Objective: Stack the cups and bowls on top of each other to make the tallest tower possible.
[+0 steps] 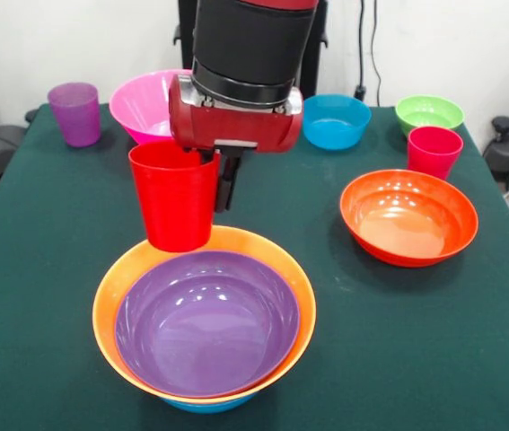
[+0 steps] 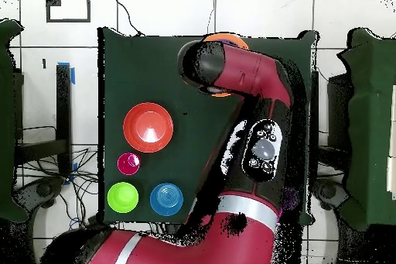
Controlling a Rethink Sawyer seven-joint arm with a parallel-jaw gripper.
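Observation:
My gripper (image 1: 217,183) is shut on the rim of a red cup (image 1: 175,202) and holds it upright just above the far rim of the tower. One dark finger (image 1: 227,187) shows outside the cup's wall. The tower is a purple bowl (image 1: 207,323) nested in an orange bowl (image 1: 109,289) over a blue bowl (image 1: 207,406), at the table's near edge. In the overhead view the arm (image 2: 247,75) covers the tower; only the orange rim (image 2: 224,39) shows.
A pink bowl (image 1: 139,106) and a purple cup (image 1: 75,113) stand far left. A blue bowl (image 1: 335,121), a green bowl (image 1: 429,112), a second red cup (image 1: 434,151) and a red-orange bowl (image 1: 408,216) stand on the right; overhead, the red-orange bowl (image 2: 148,127) lies left.

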